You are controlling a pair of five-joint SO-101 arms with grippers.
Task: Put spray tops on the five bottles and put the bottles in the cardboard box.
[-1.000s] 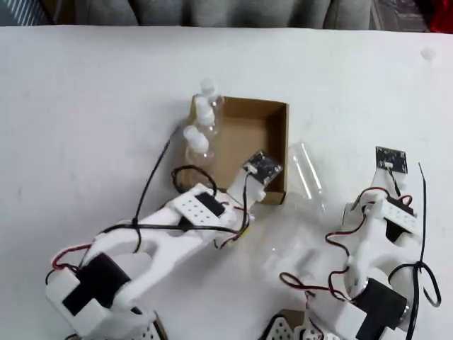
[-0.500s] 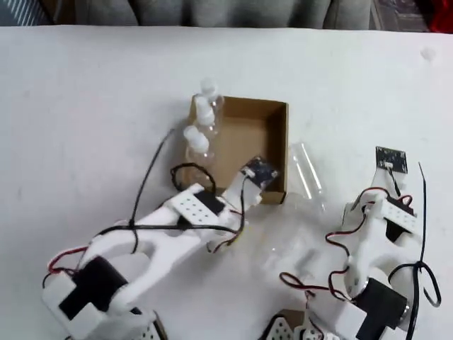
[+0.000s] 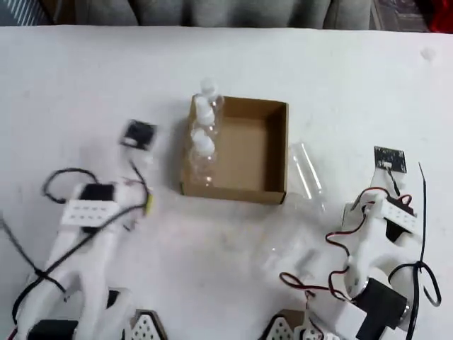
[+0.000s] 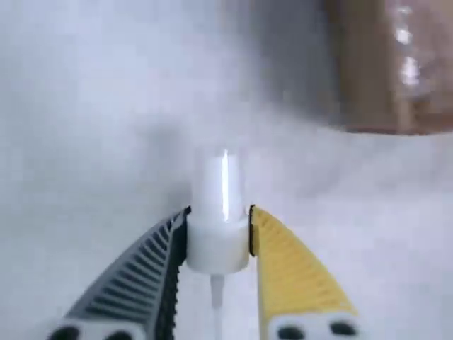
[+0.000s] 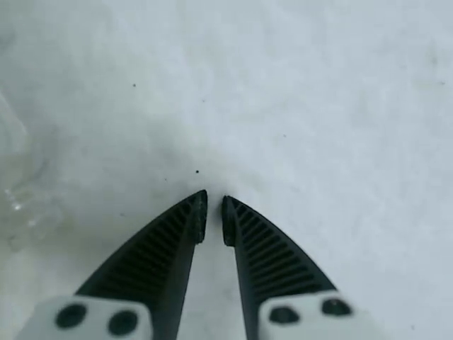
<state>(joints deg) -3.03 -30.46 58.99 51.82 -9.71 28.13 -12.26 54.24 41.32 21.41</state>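
White table (image 3: 85, 78) is spread under the whole scene, with grey upholstery seen along its far edge. At the middle of the table the open cardboard box (image 3: 248, 152) is set flat, with its brown floor bare over most of its width. A row of bottles (image 3: 202, 145) is lined up inside the box along the wall that faces the left arm (image 3: 85, 212). Three white tops can be counted in that row, and the farthest one is seen at the far corner of the box. On the opposite side of the box, just beside its wall, a clear bottle (image 3: 306, 173) is laid on its side on the table.

The left arm is placed well apart from the box, off the wall where the row of bottles stands. The left hand (image 4: 218, 212) is clenched on a white spray top (image 4: 216, 180), which is pinched by its collar between the grey finger and the yellow finger. The top is held upright and its thin tube is seen hanging below the collar. The brown wall of the box is seen beyond the top in the left wrist view, with a bottle glinting inside it.

The right arm (image 3: 375, 234) is placed past the clear bottle, farther from the box. The right hand (image 5: 212, 205) is clenched on nothing, with its black fingertips almost touching above bare table. Part of the clear bottle is caught at the edge of the right wrist view.
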